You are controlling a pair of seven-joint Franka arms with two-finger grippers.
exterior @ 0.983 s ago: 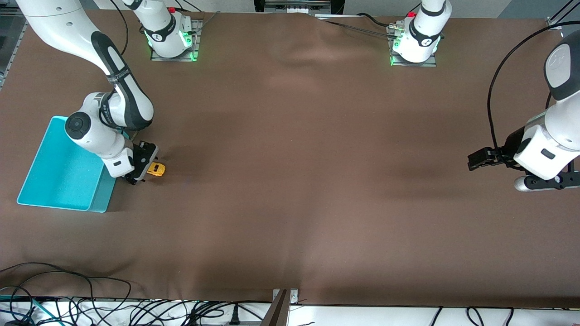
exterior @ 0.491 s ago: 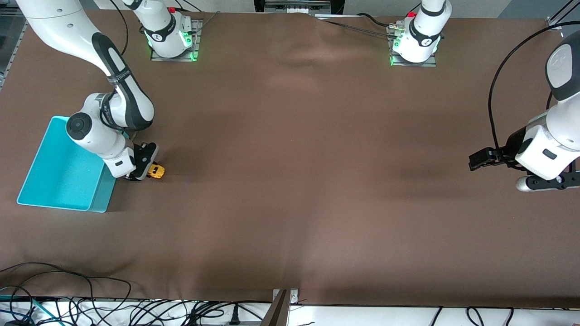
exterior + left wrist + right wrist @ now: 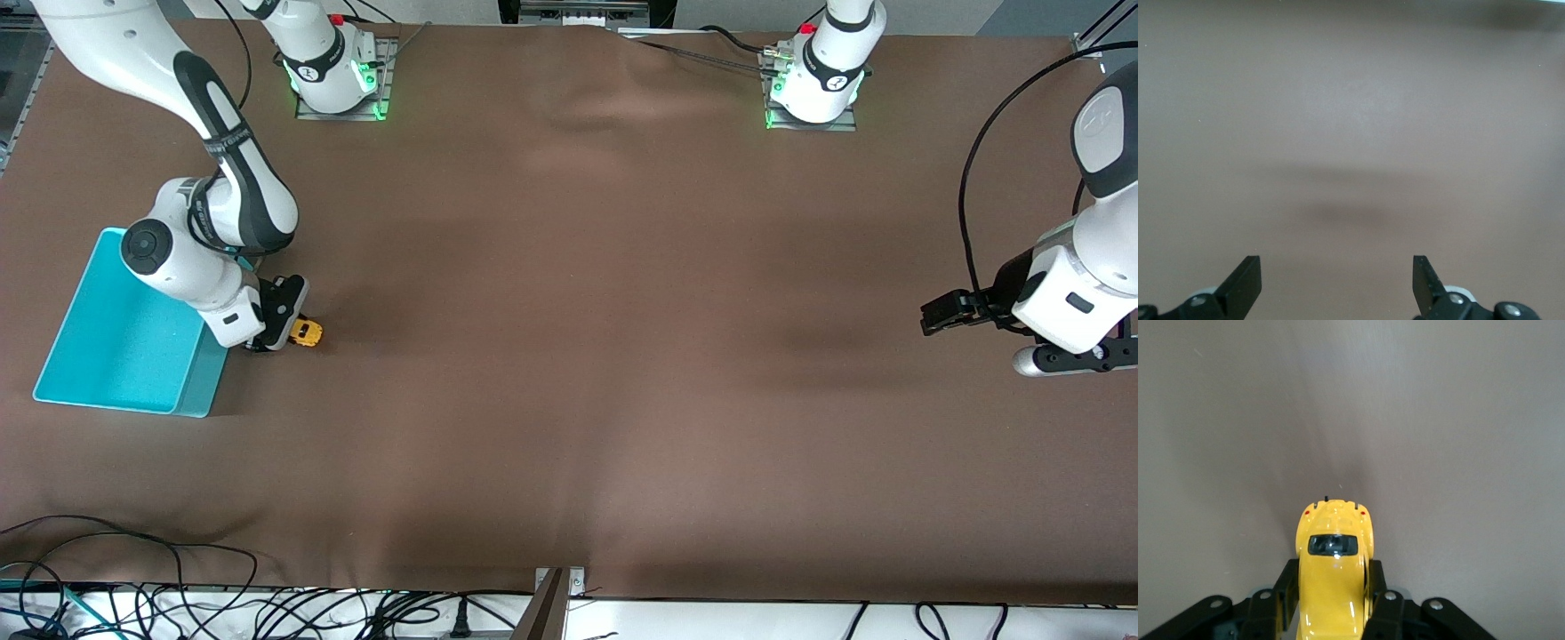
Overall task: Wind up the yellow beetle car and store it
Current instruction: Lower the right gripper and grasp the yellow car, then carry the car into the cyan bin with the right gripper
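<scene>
The right gripper's fingers are pinching the yellow beetle car by its flanks, low at the brown-covered table just beside the teal bin, at the right arm's end. The car is sitting between the fingers, its rounded end poking out past their tips. The left gripper is waiting over bare cloth at its own end, fingers spread wide.

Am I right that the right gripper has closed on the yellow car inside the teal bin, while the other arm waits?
Not quite. The right gripper is shut on the car, but the car sits on the brown table beside the bin, not in it; the front view shows this. The left gripper waits, open.
</scene>
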